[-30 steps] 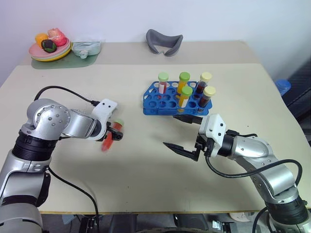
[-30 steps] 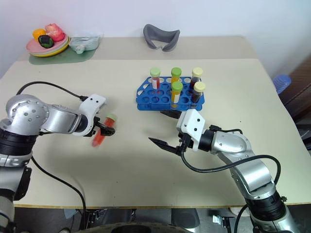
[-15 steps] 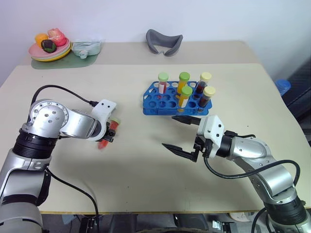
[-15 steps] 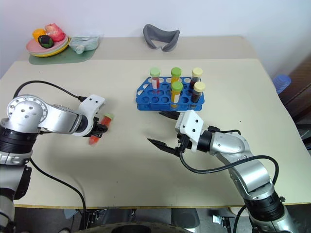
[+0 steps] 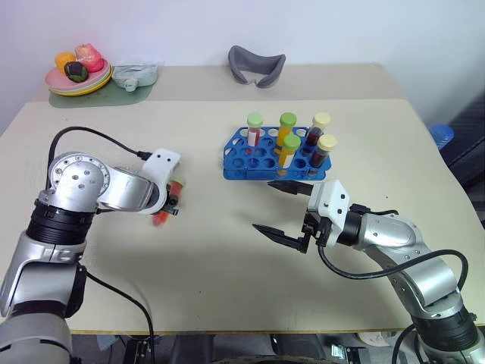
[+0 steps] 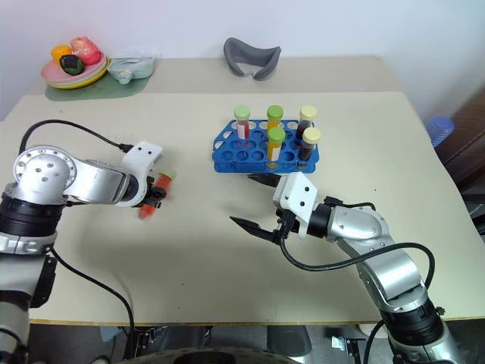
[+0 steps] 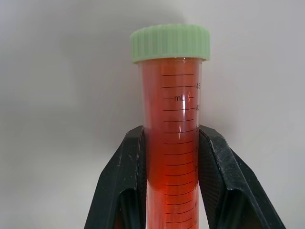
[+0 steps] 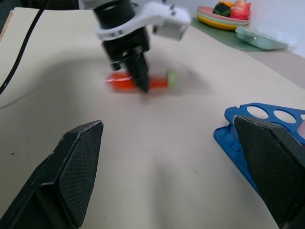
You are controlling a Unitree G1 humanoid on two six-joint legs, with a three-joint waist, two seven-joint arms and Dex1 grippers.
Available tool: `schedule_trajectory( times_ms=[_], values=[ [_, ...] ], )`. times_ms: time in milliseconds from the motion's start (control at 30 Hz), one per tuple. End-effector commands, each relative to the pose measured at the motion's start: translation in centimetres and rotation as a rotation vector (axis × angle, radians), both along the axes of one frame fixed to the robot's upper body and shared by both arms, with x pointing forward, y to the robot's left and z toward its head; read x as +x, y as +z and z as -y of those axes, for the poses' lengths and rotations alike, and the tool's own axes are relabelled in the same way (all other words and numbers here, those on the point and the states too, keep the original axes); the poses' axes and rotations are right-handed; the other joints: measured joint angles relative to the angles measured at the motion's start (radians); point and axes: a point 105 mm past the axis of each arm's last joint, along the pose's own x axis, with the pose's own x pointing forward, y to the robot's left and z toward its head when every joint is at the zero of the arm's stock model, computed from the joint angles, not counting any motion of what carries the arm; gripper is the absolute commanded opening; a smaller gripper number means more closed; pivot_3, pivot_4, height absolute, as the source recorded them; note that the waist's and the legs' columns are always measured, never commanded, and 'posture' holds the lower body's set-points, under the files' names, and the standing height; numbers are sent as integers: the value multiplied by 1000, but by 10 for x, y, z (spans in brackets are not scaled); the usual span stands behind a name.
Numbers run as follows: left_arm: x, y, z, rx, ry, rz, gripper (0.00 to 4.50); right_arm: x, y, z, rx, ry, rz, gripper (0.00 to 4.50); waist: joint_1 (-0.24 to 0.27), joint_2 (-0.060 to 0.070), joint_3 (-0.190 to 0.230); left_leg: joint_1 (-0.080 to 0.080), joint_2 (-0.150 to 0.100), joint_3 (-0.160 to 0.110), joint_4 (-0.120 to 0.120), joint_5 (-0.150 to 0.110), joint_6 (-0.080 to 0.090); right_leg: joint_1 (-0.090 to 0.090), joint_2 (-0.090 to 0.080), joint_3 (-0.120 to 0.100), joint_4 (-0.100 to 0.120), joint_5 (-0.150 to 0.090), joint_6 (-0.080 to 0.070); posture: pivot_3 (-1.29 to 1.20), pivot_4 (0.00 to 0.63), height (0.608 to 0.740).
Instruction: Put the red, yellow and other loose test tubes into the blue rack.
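From the left eye view, the left gripper [image 5: 165, 206] is clamped on a red tube [image 5: 168, 203] over the table [image 5: 227, 250], while the blue rack [image 5: 250, 163] stands well ahead and to the side of it, across open tabletop; five capped tubes already stand in the rack's holes, and many holes are free. The right gripper [image 5: 282, 214] waits with its jaws spread wide and nothing between them, the rack just beyond its upper finger. The right eye view gives the same picture: the red tube, green cap toward the rack, sits in the left gripper's closed fingers, and no other loose tube lies on the table. In the left wrist view the two black fingers [image 7: 126, 186] pinch the tube at mid-body, its green cap [image 7: 170, 43] well past the fingertips and bare table behind. The right wrist view looks between its own parted fingers [image 8: 76, 171] toward the left gripper, closed on the tube a little above the table, with a corner of the rack close to one finger. By this showing the job is nearly done: this tube is picked up but not yet carried to the rack or seated in a hole.
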Motion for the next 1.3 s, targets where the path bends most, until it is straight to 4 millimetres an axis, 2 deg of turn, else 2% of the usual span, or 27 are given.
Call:
schedule_trajectory(
  times_ms=[33, 100, 200, 300, 400, 500, 600, 733, 933, 1300],
  values=[
    [23, 86, 1, -177, 101, 534, 861, 1, 4, 10, 53, -75, -18, 4500, 5, 0, 0, 0, 0, 0, 0, 0, 0, 0, 0, 0, 0, 0, 0, 0, 150, 740],
    [22, 116, -2, -210, 109, 797, 861, 5, -3, 24, 56, -165, -58, 4500, 7, 0, 0, 0, 0, 1, -1, 0, -1, 0, 0, 0, -1, 0, 0, 0, 150, 740],
    [14, 133, 6, -222, 35, 1047, 861, 11, -10, 41, 82, -284, -101, 4500, 3, 1, -1, 0, 0, 3, -2, 0, -1, 0, 0, 1, -2, 0, 0, 0, 150, 740],
    [6, 126, 50, -406, -211, 1098, 861, 16, -6, 55, 187, -393, -126, 4500, 8, 1, -1, 1, 0, 3, -2, 0, -1, 1, 0, 1, -2, 0, 0, 0, 150, 740],
    [1, 113, 90, -516, -374, 1115, 861, 19, -2, 63, 265, -465, -135, 4500, 24, 0, -1, 0, 0, 3, 0, -1, 1, 2, -1, 1, -3, 0, 0, 0, 150, 740],
    [-6, 96, 120, -516, -525, 1110, 861, 18, -3, 63, 262, -478, -133, 4500, 21, 0, -1, 0, -1, 3, -1, -3, 6, 1, -1, 1, -3, 0, 0, 0, 150, 740],
    [-11, 76, 139, -511, -631, 1080, 861, 17, -4, 66, 254, -487, -129, 4500, 17, 1, -1, 1, 0, 3, -1, -5, 8, 1, 0, 2, -3, 0, 0, 0, 150, 740],
    [-10, 56, 147, -456, -695, 1067, 861, 18, -3, 68, 251, -496, -123, 4500, 19, 1, -1, 1, 0, 3, 0, -5, 9, 1, 0, 2, -2, 0, 0, 0, 150, 740],
    [8, 35, 139, -478, -602, 1031, 861, 19, -3, 67, 253, -496, -120, 4500, 22, 1, -1, 1, 0, 3, 0, -5, 9, 1, 0, 2, -2, 0, 0, 0, 150, 740],
    [25, 19, 161, -514, -614, 1032, 861, 22, 0, 65, 257, -490, -114, 4500, 22, 1, -1, 1, 0, 3, 0, -5, 9, 1, 0, 1, -2, 0, 0, 0, 150, 740]
  ],
)
